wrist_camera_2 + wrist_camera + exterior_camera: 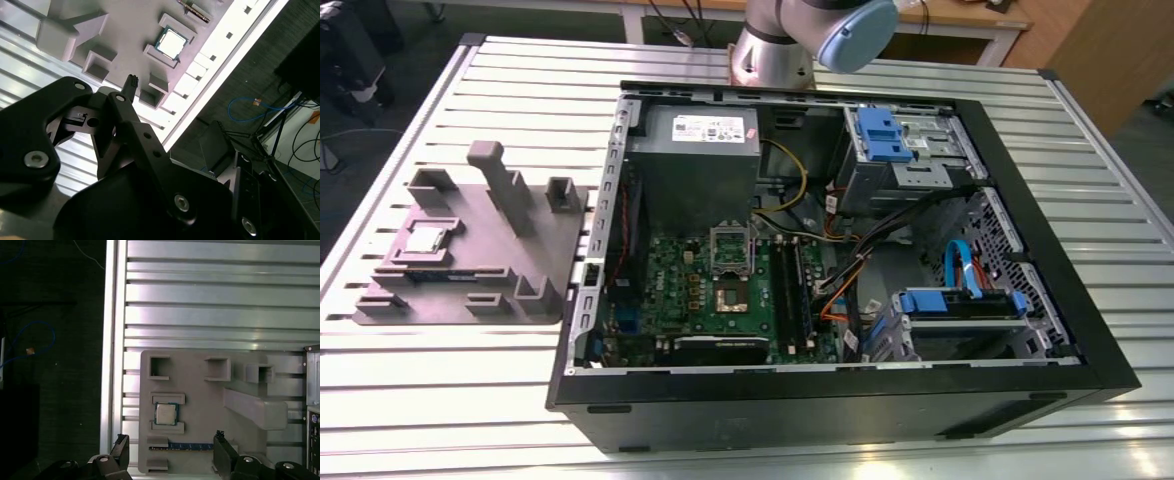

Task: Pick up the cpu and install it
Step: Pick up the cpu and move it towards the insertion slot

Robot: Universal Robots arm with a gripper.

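Silvery-grey on top with a thin blue-green rim, the small flat square cpu [166, 413] lies in a shallow seat on a grey moulded plastic holder [205, 405], bracketed by two low raised lips, one on either side. Just beside one lip, a thin blue-green memory strip [187, 445] lies on edge in a slot of the same holder. The holder also carries several empty square pockets and a long sloping wedge block [255, 407].

In the exterior view the holder rests on a ribbed aluminium table [440, 400], close to the table's edge at the exterior view's left, and the cpu sits in the holder's half nearest that edge. A black open desktop computer case [854, 410] lies on its side next to the holder. Inside it are a green motherboard [680, 300] with a dark square socket [728, 290] and a grey metal box with a white label [698, 150]. The cpu is well apart from that socket.

A black gripper [170, 452] shows in the first wrist view with its two fingers [121, 449] spread wide and nothing between them. The cpu lies in line with the gap, beyond the tips and untouched. A silver and pale blue arm segment [781, 50] rises at the table's far edge behind the case.
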